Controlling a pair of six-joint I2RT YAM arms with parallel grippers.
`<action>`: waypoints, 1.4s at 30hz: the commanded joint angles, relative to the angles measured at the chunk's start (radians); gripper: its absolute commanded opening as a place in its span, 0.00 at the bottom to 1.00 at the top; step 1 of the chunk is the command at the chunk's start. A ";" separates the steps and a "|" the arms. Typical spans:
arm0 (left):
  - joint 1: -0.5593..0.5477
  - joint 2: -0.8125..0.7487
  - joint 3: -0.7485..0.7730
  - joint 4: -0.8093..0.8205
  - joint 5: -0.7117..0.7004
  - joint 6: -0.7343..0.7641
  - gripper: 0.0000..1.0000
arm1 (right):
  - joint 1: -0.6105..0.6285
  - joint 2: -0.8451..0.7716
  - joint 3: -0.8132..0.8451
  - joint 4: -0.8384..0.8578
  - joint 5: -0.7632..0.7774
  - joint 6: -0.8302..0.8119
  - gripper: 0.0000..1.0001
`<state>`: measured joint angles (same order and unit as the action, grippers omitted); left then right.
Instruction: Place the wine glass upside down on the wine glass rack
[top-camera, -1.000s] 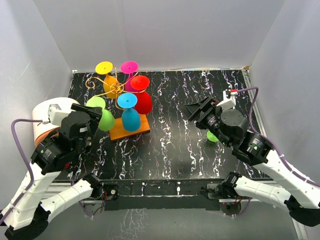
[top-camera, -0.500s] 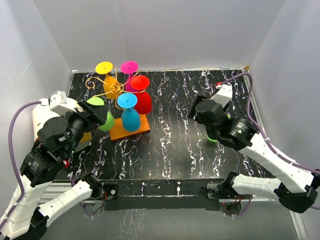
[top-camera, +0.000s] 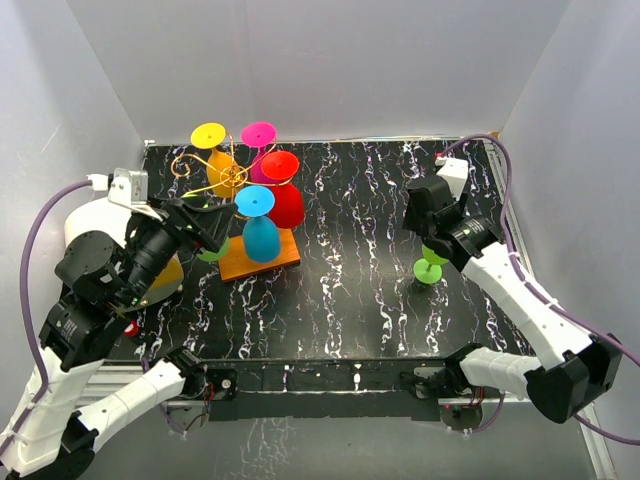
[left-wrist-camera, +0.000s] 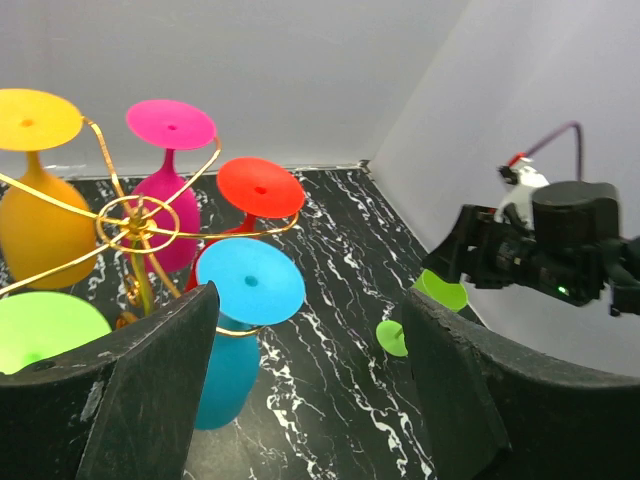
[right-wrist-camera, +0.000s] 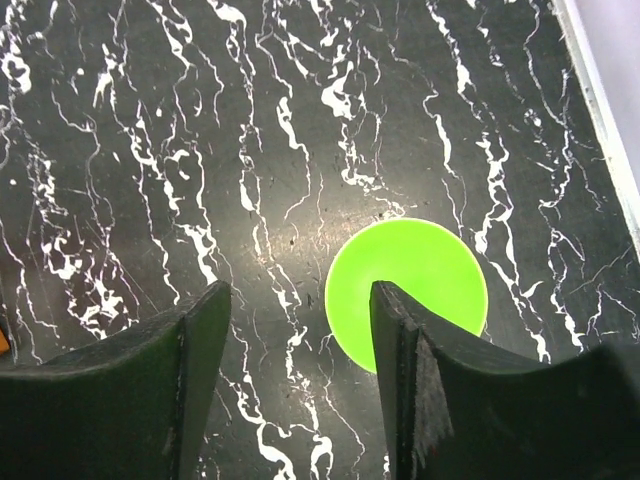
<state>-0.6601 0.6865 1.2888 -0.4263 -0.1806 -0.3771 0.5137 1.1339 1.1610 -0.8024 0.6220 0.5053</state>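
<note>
The wine glass rack is gold wire on an orange base. Yellow, pink, red and blue glasses hang on it foot up. A green glass hangs at its near left, mostly hidden in the top view. My left gripper is open and empty just beside that glass. Another green wine glass stands on the table at the right. My right gripper hovers above it, open and empty. Its right finger overlaps the green bowl from above.
The black marbled table is walled in white at the back and both sides. A white and orange object sits at the left edge behind my left arm. A metal rail runs along the table's right edge.
My left gripper rose beside the green glass on the rack, jaws wider. My right arm swung down and over the green glass on the table.
</note>
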 joint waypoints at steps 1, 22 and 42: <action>0.001 0.029 0.030 0.063 0.120 0.069 0.73 | -0.057 0.042 -0.023 0.059 -0.114 -0.054 0.54; 0.000 0.030 0.014 0.107 0.175 0.081 0.91 | -0.117 0.092 -0.093 0.062 -0.147 -0.050 0.00; 0.000 0.191 -0.029 0.473 0.510 -0.221 0.98 | -0.117 -0.306 0.005 0.685 -0.524 -0.047 0.00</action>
<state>-0.6601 0.8246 1.2434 -0.1215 0.2195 -0.4702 0.4026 0.8791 1.1366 -0.4099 0.2123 0.4236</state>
